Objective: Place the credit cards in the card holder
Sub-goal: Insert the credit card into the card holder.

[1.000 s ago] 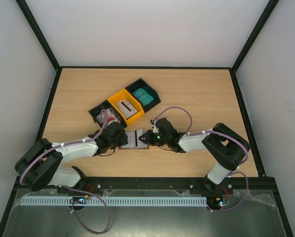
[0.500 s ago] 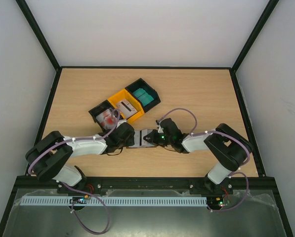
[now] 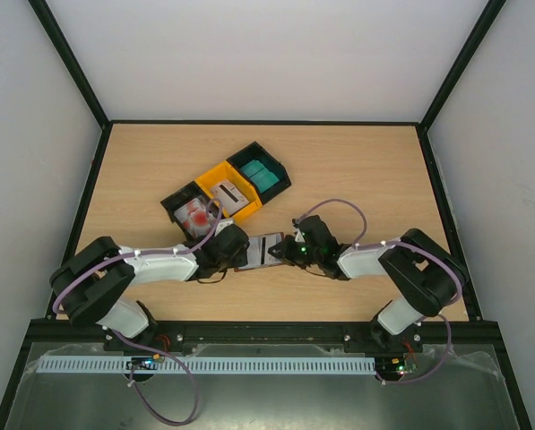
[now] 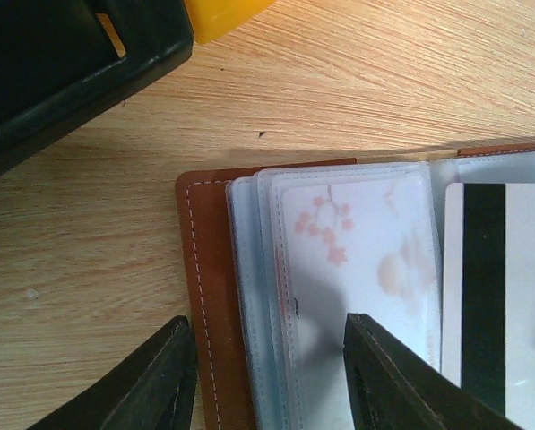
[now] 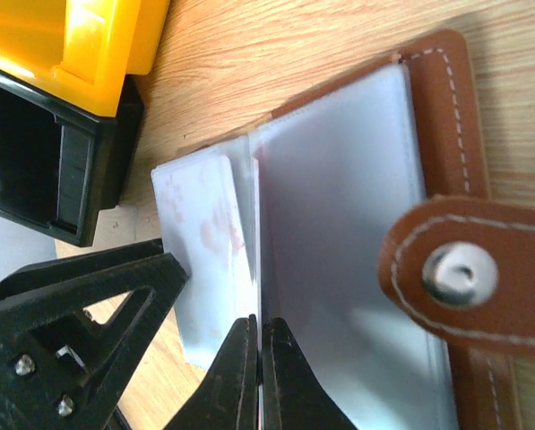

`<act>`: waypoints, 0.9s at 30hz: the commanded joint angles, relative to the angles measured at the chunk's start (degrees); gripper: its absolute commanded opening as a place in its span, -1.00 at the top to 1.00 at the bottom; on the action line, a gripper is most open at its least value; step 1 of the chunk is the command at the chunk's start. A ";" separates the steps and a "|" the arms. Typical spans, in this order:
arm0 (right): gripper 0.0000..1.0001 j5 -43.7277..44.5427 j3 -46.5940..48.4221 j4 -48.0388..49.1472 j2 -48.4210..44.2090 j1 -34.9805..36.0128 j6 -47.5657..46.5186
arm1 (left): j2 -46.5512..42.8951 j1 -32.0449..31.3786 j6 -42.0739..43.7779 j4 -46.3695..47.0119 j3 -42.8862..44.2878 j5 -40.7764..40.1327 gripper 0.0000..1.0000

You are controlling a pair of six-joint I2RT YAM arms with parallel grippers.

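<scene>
card holder (image 3: 265, 249): open on counter (image 3: 366, 161), long axis left-right | left gripper (image 4: 271, 376): jaws apart, astride holder's left edge | right gripper (image 5: 260, 351): closed at holder's mid sleeve edge, pinch unclear | striped credit card (image 4: 496, 296): holder centre, nearer the right gripper

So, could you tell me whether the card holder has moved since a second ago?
Yes. The card holder has slid right along the table, toward its right edge.

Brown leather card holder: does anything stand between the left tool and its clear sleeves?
Nothing visible does. The left tool hangs open over the brown leather card holder and its clear plastic sleeves, one holding a white flower-printed card.
</scene>
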 commanded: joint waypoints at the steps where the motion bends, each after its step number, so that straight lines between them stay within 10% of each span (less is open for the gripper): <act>1: 0.96 -0.61 2.46 -1.60 2.86 -0.31 -1.96 | 2.18 -0.49 -0.80 -5.68 -0.58 0.59 0.06; 27: 0.96 -6.64 3.92 -2.95 13.02 -0.09 -4.64 | 4.27 -0.53 -0.21 -5.71 0.13 0.45 0.27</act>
